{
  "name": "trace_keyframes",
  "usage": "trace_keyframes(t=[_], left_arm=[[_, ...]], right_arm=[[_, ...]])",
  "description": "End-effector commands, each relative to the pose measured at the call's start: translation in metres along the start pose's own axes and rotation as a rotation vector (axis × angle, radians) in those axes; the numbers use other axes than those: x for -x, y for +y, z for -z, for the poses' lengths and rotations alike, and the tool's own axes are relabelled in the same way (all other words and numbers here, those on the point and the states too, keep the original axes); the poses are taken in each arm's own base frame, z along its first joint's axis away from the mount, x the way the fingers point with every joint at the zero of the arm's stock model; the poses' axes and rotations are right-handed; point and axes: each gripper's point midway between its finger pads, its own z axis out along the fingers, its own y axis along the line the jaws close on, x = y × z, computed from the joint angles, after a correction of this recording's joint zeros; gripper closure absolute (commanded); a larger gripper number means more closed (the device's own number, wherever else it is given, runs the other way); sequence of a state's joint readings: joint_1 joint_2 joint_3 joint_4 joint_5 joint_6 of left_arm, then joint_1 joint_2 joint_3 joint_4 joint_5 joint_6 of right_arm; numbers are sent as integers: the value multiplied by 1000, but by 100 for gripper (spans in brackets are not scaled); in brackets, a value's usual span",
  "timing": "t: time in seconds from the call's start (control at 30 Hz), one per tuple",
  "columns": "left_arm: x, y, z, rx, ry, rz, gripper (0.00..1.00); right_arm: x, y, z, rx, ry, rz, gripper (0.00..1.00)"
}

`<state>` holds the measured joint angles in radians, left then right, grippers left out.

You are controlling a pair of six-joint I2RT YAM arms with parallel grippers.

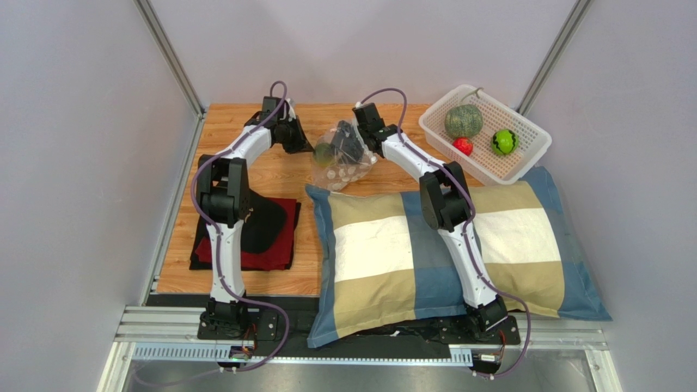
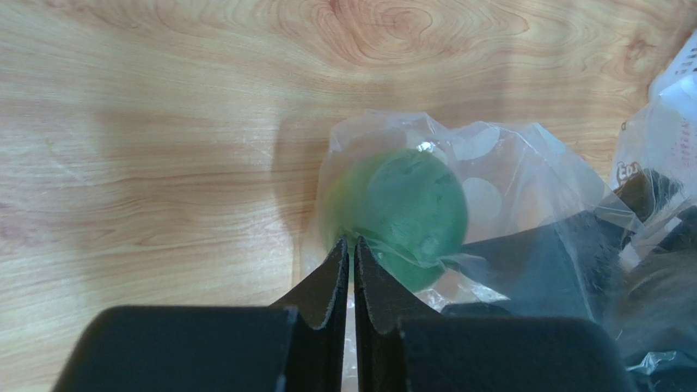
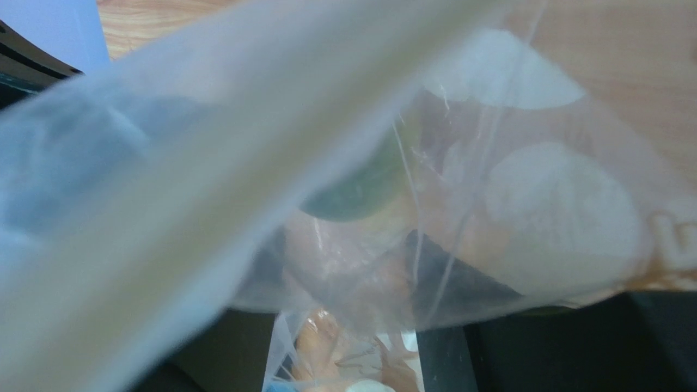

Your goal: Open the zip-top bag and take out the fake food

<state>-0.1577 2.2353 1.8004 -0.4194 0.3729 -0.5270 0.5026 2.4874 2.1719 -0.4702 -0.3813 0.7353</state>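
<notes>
Wooden table (image 1: 278, 282), top view, examined from the left edge across. At lower left lies a red cloth (image 1: 209, 249) with a black item (image 1: 266, 224) on top of it; the left arm's upper links cross above both. The left gripper (image 2: 352, 245) sits at upper centre-left of the top view. In its wrist view the fingers stand almost together with only a thin slit between them, and clear film is nipped at the tips. That film belongs to the zip-top bag (image 1: 353, 170), which lies on the wood at upper centre, just beyond the pillow's far left corner and between the two grippers. A green piece (image 2: 405, 214) of fake food shows through the plastic immediately past the left fingertips, with pale round dots of the print beside it. The right gripper (image 1: 352, 147) reaches into the crumpled mass of the bag from the right. Its wrist view is veiled by blurred film with dark finger shapes at the lower edge, and it is a little over half open. A blue, tan and white checked pillow (image 1: 368, 245) fills the centre and lower right, and the right arm runs over it. At upper right, well apart from the bag, a white perforated basket (image 1: 489, 166) holds a grey-green melon (image 1: 463, 121), a red fruit (image 1: 463, 146) and a bright green ball (image 1: 504, 142).
</notes>
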Motion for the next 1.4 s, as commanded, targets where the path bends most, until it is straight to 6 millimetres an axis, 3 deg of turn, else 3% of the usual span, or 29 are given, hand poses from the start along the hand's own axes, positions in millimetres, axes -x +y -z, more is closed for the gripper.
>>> trace_keyframes(t=[0.0,0.27,0.53,0.6,0.7,0.73,0.77,0.8,0.83,0.87,0.9,0.97,1.07,1.17,1.3,1.37], left_arm=[[-4,-14,-18,-40,18,-9,91],[-8,-25,-31,-66,47,-34,92],[-20,-29,-34,-71,65,-33,92],[-24,-26,-31,-58,70,-35,93],[-17,-25,-17,-41,45,-73,93],[-17,-24,-12,-38,51,-76,92],[-12,-22,-5,-45,44,-76,88],[-4,-28,9,-61,20,-83,83],[3,-31,18,-82,2,-81,78],[-3,-30,24,-104,15,-69,68],[8,-34,42,-115,-21,-60,63],[4,-35,56,-136,-9,-43,49],[-3,-50,74,-232,38,-41,37],[-18,-55,78,-297,109,-1,33],[-21,-58,82,-340,113,19,30],[-16,-65,90,-383,100,28,34]], right_arm=[[12,17,-4,70,-38,20,35],[26,1,-17,9,-97,8,16],[31,-8,-30,-2,-112,-4,15],[33,-10,-28,-6,-112,-10,20],[40,-2,-11,-11,-115,10,43],[39,-2,-4,-27,-105,13,56],[39,-4,1,-37,-101,16,62],[46,11,17,-13,-120,24,68],[46,14,22,-7,-121,23,74],[49,14,29,-5,-124,16,76],[52,24,39,19,-129,19,79],[58,26,48,22,-139,1,82],[63,40,57,94,-129,-70,92],[68,62,63,188,-121,-132,93],[73,77,70,256,-109,-194,94],[76,82,74,279,-99,-239,94]])
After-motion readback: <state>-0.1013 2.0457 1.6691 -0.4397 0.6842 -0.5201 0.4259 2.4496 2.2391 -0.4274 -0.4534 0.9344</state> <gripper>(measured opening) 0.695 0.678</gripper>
